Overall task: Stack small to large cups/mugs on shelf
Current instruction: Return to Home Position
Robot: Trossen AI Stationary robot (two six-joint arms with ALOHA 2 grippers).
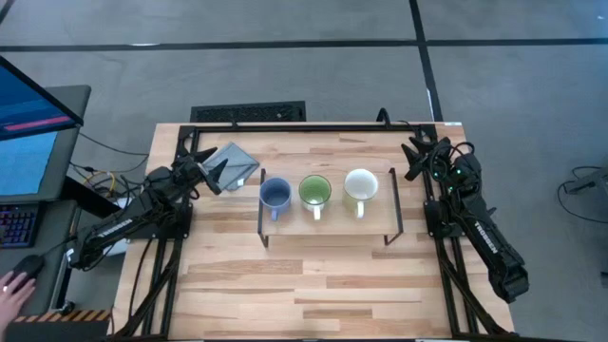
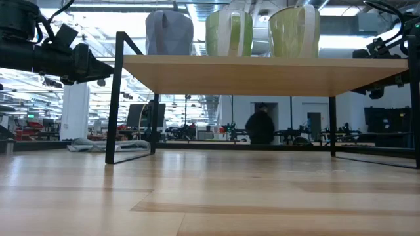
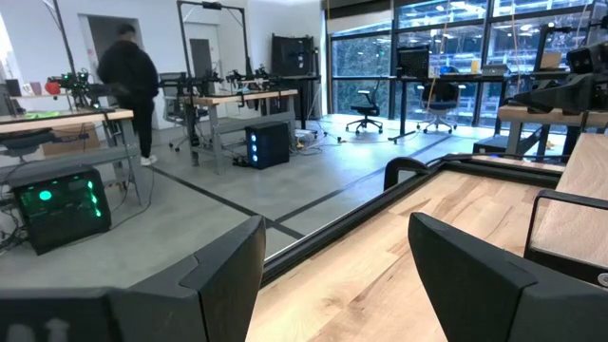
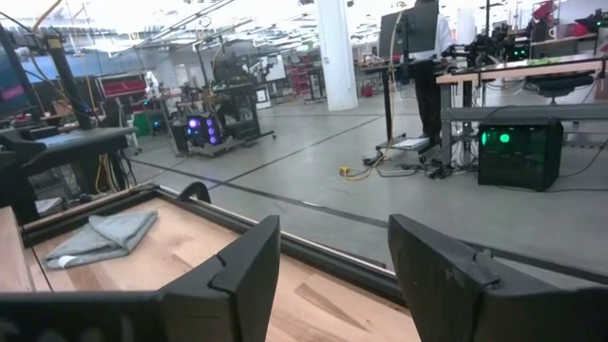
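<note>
We see the small blue handled mug (image 1: pixel 275 196), green mug (image 1: pixel 314 191) and larger cream-white mug (image 1: pixel 361 186) standing in a row on the low light-wood shelf (image 1: pixel 328 224) with black wire legs. The left gripper (image 1: pixel 215 177), beside the folded grey cloth (image 1: pixel 237 161), and the right gripper (image 1: pixel 414 160), off the white-mug end, both hang spread and empty. We judge that an inward swing could clip a leg and topple the mugs.

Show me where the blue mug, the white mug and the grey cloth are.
blue mug (image 1: pixel 275 195), high view, on its open inside.
white mug (image 1: pixel 361 184), high view, on its open inside.
grey cloth (image 1: pixel 239 161), high view, on its folded middle.
</note>
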